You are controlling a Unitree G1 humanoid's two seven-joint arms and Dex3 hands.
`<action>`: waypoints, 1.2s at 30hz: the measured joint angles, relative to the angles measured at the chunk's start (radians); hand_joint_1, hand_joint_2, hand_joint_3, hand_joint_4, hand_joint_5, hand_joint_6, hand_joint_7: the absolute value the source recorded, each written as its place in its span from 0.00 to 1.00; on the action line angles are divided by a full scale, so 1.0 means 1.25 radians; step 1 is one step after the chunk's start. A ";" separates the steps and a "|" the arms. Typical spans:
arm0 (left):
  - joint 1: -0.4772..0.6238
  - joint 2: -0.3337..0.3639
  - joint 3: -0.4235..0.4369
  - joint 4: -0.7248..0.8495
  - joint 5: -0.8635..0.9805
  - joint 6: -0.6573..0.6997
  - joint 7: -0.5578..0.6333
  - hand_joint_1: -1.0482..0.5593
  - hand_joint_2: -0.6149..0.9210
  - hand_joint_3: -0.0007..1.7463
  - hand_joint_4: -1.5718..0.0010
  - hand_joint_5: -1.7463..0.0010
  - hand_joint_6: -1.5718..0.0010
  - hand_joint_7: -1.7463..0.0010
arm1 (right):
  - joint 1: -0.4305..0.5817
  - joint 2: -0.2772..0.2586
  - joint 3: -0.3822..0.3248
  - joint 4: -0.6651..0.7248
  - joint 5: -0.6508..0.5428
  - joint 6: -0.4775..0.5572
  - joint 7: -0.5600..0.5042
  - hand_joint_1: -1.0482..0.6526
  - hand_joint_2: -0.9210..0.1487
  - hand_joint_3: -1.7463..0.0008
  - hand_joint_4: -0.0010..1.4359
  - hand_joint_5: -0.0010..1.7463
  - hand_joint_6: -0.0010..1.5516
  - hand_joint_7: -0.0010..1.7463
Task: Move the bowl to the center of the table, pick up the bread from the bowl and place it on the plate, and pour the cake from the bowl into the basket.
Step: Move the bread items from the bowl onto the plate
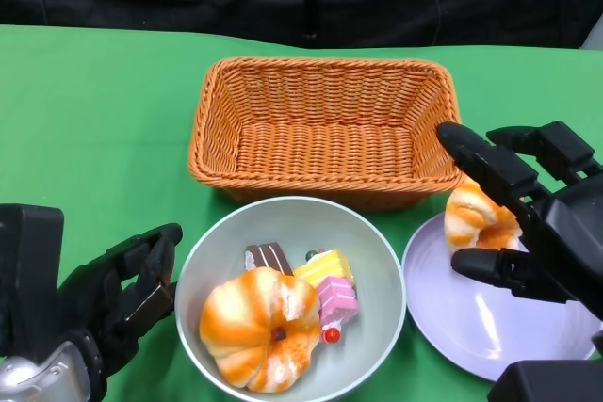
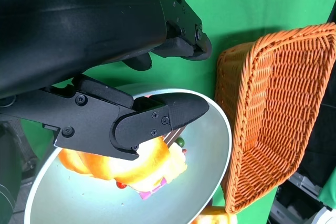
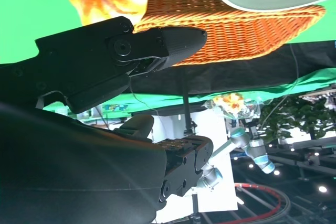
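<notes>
A pale green bowl (image 1: 377, 261) is seen near the front table edge, just before the wicker basket (image 1: 325, 129); a bread roll (image 1: 259, 327) and cake pieces (image 1: 330, 284) lie in it. A second bread roll (image 1: 476, 218) lies on the lilac plate (image 1: 471, 317), not held by the open right hand. The left hand (image 1: 122, 294), fingers apart and empty, is held beside the bowl's rim. Open green cloth (image 1: 94, 120) is left beside the basket. No writing can be read.

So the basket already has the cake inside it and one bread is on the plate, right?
Not quite. The head view shows the basket holds nothing; the cake sits in the bowl beside a bread. The rest is right: one bread is on the plate.
</notes>
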State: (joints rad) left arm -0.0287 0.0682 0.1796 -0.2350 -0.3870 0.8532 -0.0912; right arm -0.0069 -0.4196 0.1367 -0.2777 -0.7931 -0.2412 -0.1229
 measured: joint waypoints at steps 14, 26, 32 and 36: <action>0.000 0.000 -0.001 0.000 -0.001 0.000 0.000 0.29 1.00 0.39 1.00 0.48 0.76 0.99 | -0.048 0.010 0.016 0.053 -0.015 0.074 0.064 0.21 0.00 0.86 0.00 0.40 0.16 0.02; 0.001 0.000 0.001 -0.001 0.000 0.001 0.000 0.29 1.00 0.38 1.00 0.47 0.76 0.99 | -0.073 0.006 0.026 0.107 -0.019 0.072 0.065 0.20 0.00 0.86 0.00 0.40 0.17 0.02; 0.003 -0.001 0.006 -0.004 -0.001 0.001 0.004 0.29 1.00 0.38 1.00 0.46 0.76 0.99 | -0.126 -0.027 0.087 0.325 -0.049 0.089 0.099 0.21 0.00 0.85 0.00 0.39 0.17 0.02; 0.003 -0.002 0.004 -0.007 -0.001 0.001 0.004 0.29 1.00 0.38 1.00 0.47 0.76 0.99 | -0.133 -0.032 0.088 0.327 -0.045 0.088 0.098 0.21 0.00 0.85 0.00 0.38 0.17 0.02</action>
State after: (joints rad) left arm -0.0253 0.0661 0.1843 -0.2440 -0.3883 0.8547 -0.0857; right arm -0.1727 -0.4595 0.2461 0.1309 -0.8495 -0.1308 -0.0005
